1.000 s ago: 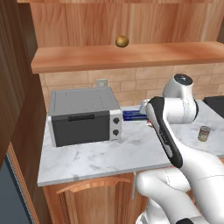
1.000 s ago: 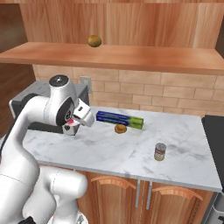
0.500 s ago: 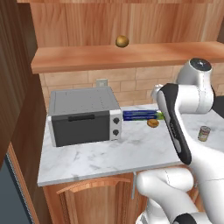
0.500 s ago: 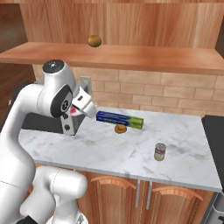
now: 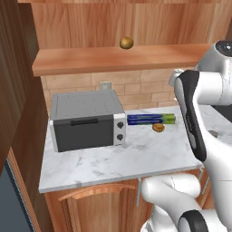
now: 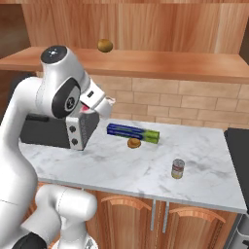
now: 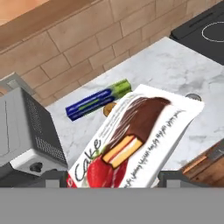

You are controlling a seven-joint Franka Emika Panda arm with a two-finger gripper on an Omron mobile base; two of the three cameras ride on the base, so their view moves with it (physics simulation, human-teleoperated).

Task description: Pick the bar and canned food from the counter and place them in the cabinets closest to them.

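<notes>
- Look at the hand view first: your gripper [image 7: 114,181] is holding the bar [image 7: 135,140], with one dark finger [image 7: 52,178] on each side of it.
- The bar is a flat packet. It is white at the top, with a picture of a chocolate cake slice and red strawberries, and the word "Cake" on it.
- The bar is up in the air above the counter [image 6: 146,170], not lying on it.
- In the right base view you see a bit of red at the gripper [image 6: 95,109], in front of the toaster oven [image 5: 86,120].
- Farther along the counter you find the small can [image 6: 178,168]. It stands upright, alone, with a red and cream label and a pale top.
- Behind it lie a round brown pastry [image 6: 134,143] and a long blue-and-green box [image 6: 133,133], just beside each other.
- Highest and farthest, a brown-yellow ball [image 6: 105,45] sits on the cabinet shelf [image 6: 160,65].
</notes>
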